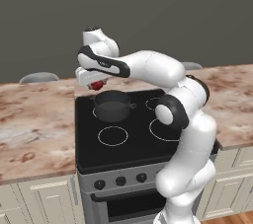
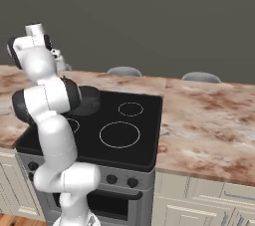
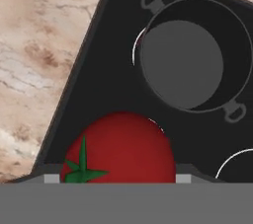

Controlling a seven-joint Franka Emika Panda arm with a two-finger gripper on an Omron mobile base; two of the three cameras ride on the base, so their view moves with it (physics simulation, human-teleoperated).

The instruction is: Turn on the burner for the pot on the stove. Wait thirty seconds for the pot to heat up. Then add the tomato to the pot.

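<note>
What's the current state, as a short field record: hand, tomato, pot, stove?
hand: raised above the stove's back left area, closed on the tomato
tomato: red, green stem showing, held in the hand, in the air beside the pot, not yet over its opening
pot: dark grey, two side handles, empty inside, on the back left burner
stove: black glass top with white rings, row of black knobs on the front
task step left: tomato not yet in the pot
</note>
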